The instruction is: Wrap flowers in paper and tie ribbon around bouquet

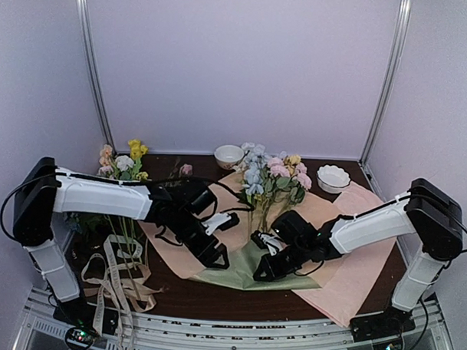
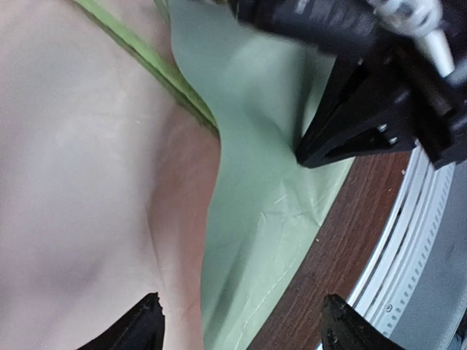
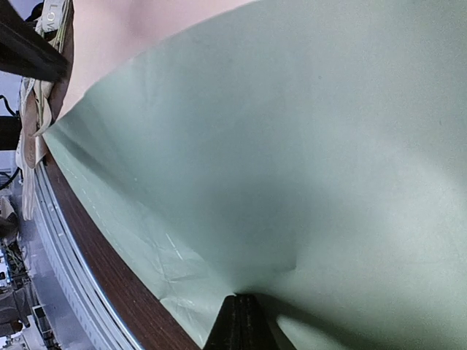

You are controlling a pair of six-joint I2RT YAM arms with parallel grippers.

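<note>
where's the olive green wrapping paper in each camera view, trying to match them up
Top external: the paper lies at bottom centre, under the flowers.
Left wrist: its green face runs down the middle, with the peach face at left.
Right wrist: it fills most of the frame.
Shared landmark: the table's dark wood edge beside the green corner.

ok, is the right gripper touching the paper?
Touching. Right wrist view: the shut right gripper meets the paper, which creases at its tips.
</note>
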